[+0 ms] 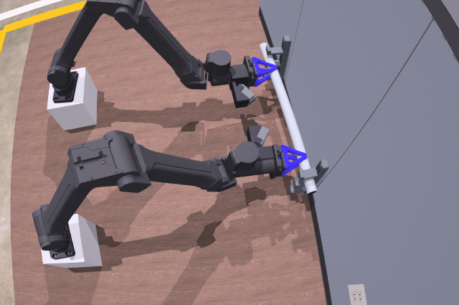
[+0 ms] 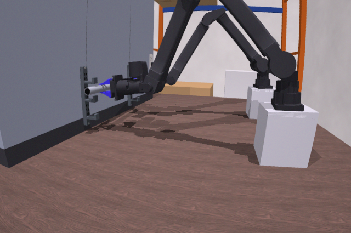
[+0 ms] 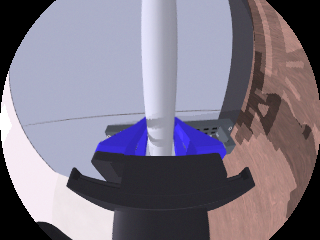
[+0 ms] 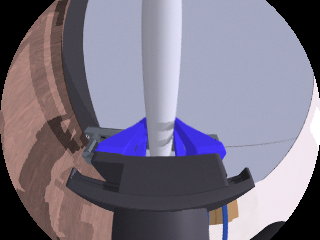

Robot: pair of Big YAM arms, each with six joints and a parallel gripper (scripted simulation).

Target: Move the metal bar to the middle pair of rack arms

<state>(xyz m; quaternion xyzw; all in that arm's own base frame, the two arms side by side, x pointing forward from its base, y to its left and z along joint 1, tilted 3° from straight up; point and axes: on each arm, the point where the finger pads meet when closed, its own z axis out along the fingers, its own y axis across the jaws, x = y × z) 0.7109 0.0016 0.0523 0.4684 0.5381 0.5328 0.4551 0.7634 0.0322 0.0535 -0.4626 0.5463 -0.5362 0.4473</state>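
"Metal bar [image 1: 287,108] [image 2: 92,89] [image 3: 160,60] [image 4: 161,60] first: how does it look?"

"Straight, smooth and pale, a whitish grey — and hollow. The exterior view shows a round, dark opening at its near end, inside a thin bright rim. Darker bands cross the surface close to the tools."

"Anything holding it?"

"Both tools. The left gripper [image 1: 275,67] [image 2: 103,87] [image 3: 160,121] is clenched on it towards one end, and the right gripper [image 1: 304,156] [image 4: 161,121] grips it towards the other. In each wrist view, blue fingers press in from both sides."

"And where is it?"

"At the wall rack [image 1: 286,53] [image 2: 82,97], running lengthwise along the grey wall [image 1: 356,108] [image 2: 42,40], with its ends reaching past the rack's uprights. At the near upright it sits between the upper rack arm [image 2: 92,80] and the middle rack arm [image 2: 92,99], with the lower rack arm [image 2: 92,117] further down."

"Is it resting on the middle one?"

"I can't tell whether they touch — the bar's end looks just above it. The far contact is hidden too."

"What does it look like from above?"

"A slanting white line, partly covered by a rack arm near the right gripper. Both robot arms reach across the brown floor [image 1: 166,108] [image 2: 170,191] to it."
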